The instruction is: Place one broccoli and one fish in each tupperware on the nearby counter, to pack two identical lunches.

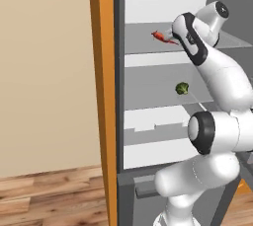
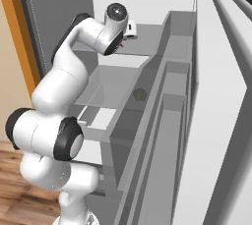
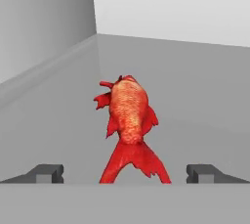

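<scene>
Since the arm is reaching into the open fridge (image 1: 163, 3), the fingers (image 3: 125, 173) are set wide apart with nothing between them yet, lined up on the red fish (image 3: 128, 120) that lies straight ahead of them on the upper shelf (image 1: 143, 40). The tail points back toward the fingers and sits roughly midway between the two tips, so I'd guess the spread is there to slide one finger down each side of the body before closing. From the left base view the fish is just beside the hand, not touching as far as I can tell. The broccoli (image 1: 182, 89) sits one shelf below the fingers, well apart from them. Count-wise I can see one fish and one broccoli.
</scene>
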You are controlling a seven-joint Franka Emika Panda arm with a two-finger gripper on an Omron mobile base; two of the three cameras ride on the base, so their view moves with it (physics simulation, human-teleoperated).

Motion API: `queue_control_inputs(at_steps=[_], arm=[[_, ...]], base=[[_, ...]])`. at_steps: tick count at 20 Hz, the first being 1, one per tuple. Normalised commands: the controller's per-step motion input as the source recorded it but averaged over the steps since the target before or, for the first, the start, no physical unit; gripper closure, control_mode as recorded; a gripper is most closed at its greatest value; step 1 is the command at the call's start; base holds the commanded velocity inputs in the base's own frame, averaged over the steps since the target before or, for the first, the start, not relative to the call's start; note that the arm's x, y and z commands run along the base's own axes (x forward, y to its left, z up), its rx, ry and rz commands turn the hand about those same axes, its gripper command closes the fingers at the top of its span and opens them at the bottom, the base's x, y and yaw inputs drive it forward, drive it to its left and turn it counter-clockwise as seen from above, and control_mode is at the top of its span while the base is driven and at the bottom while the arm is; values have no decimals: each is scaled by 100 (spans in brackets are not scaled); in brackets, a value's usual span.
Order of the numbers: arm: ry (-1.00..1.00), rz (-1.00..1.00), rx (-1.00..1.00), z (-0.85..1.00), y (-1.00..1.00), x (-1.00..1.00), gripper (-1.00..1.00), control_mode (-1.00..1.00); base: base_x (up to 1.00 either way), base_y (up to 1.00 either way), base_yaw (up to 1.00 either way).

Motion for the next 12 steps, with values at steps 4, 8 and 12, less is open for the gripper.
queue_control_inputs(at_steps=[4, 8, 12], arm=[[0, 1, 0, -5, 0, 59, -100, -100], [0, 1, 0, -5, 0, 51, -100, -100], [0, 2, -2, -10, 0, 25, -100, -100]], base=[[0, 0, 0], [0, 0, 0], [0, 0, 0]])
